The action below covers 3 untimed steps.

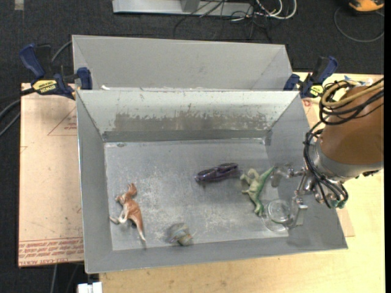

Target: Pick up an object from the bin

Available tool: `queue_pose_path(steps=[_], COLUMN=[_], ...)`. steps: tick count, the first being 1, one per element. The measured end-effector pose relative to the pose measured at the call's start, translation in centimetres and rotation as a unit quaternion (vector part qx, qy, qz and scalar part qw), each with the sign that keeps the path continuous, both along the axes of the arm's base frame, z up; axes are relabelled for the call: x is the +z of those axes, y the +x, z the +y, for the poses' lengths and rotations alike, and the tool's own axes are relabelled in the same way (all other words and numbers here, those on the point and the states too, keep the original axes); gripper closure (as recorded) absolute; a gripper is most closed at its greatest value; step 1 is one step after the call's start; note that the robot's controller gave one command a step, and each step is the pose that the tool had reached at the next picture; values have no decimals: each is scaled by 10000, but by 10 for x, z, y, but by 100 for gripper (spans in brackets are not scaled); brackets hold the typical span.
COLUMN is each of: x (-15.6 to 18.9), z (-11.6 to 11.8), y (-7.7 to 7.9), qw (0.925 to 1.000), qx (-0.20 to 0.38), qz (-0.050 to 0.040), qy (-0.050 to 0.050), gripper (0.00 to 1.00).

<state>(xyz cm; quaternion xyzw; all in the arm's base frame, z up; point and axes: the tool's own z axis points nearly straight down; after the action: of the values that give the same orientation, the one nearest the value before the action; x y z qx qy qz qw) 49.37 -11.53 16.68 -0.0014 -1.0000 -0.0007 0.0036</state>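
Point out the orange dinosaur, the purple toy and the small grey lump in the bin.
orange dinosaur (131,210): camera view, bin's left front, on its body.
purple toy (215,173): camera view, mid-bin, on its middle.
grey lump (179,234): camera view, near the front wall, on its top.

Setting: robotics laboratory. Evidence: grey sheet-metal bin; robot arm under an orange cover, reaching in from the right; cable bundle looped at its wrist; dark carpet floor; loose cables and a flat metal stand base lying beyond the bin.
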Motion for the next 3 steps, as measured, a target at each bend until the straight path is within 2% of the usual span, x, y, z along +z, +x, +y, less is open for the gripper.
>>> queue_pose_path(steps=[1,2,3], x=[4,-88,-28], z=[1,3,-16], y=[2,76,76], qw=[10000,9597,9947], qx=[20,2809,1023], qz=[-37,27,-73], qy=[-6,45,-6], gripper=[0,0,0])
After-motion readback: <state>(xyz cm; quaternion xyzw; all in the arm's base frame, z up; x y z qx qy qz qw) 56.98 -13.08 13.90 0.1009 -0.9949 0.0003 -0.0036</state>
